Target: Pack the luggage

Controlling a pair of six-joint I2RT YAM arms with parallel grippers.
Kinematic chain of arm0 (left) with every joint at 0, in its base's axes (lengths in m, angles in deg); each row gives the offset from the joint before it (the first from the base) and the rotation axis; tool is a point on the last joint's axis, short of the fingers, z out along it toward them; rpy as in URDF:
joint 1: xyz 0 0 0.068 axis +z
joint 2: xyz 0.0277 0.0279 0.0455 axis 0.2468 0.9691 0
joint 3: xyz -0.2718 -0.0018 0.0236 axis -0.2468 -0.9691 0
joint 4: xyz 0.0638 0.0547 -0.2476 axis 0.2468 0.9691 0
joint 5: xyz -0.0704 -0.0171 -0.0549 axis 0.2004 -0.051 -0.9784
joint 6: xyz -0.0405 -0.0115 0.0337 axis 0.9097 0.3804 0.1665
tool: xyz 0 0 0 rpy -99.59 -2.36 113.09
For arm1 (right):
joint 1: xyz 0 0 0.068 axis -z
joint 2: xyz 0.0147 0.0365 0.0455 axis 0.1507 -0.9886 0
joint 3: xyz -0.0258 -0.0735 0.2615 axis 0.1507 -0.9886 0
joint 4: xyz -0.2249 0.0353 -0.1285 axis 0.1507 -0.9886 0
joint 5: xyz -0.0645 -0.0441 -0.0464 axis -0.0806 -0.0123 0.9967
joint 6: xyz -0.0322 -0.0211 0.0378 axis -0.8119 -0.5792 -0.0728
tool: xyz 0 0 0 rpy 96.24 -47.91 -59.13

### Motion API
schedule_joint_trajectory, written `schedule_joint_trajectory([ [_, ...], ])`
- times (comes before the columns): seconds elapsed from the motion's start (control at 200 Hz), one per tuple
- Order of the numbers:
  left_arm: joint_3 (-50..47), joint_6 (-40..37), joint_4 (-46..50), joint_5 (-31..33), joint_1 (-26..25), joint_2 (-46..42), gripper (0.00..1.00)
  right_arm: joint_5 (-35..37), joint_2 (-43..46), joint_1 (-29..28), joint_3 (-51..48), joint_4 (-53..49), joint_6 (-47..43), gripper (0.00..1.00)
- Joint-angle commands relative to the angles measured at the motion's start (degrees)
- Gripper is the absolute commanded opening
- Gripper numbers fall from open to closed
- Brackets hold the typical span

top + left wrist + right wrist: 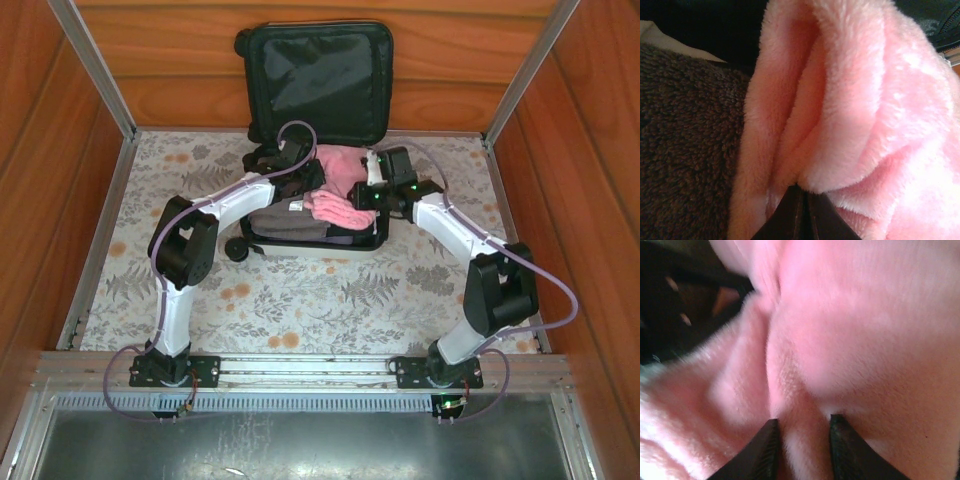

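One white hard-shell luggage (320,85) lies open at the far middle of the floral worktop (300,300), its black-lined lid propped upright against the wooden back wall. One black wheel (237,250) shows at its near left corner. The lower half holds two kinds of fabric: pink plush cloth (340,170) heaped in the middle and right, and one dark folded towel (290,222) lying flat toward the luggage's near left. It is not clear whether the pink is one piece or two. Two arms reach into the luggage. The left tool (801,192) is pressed together, pinching a fold of the pink plush beside the dark towel. The right tool (804,422) has its fingers spread, with a ridge of pink plush between them.
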Motion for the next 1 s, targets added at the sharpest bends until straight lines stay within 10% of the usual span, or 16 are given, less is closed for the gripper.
schedule_joint_trajectory([
  [0.0, -1.7, 0.1, 2.4, 1.7, 0.9, -0.9, 0.09, 0.2, -1.8, -0.7, -2.6, 0.2, 1.4, 0.25],
  [0.23, -0.7, -1.3, 1.6, -0.7, 1.0, 0.4, 0.09, 4.1, -1.0, -1.1, -1.8, -2.0, 0.6, 0.28],
  [0.44, 0.6, -5.5, 1.6, 0.8, 1.0, -1.7, 0.11, 9.8, 3.0, -1.2, 5.7, -6.1, -5.5, 0.54],
  [0.69, 3.9, -14.7, 5.0, 4.8, 1.0, -9.7, 0.68, 14.1, 4.1, 1.6, 15.6, 3.0, -19.5, 0.74],
  [0.82, 1.8, -19.0, 7.0, 12.0, 1.0, -16.3, 0.79, 7.2, -2.8, 8.4, 26.0, 5.6, -21.2, 0.75],
  [0.87, 0.2, -19.3, 8.7, 15.4, 1.0, -19.2, 0.99, 3.1, -7.1, 11.7, 30.9, 6.4, -19.7, 0.75],
  [1.0, -9.1, -15.5, 12.9, 17.6, 0.9, -28.0, 1.0, -4.5, -18.9, 17.3, 43.7, 9.1, -18.0, 0.74],
])
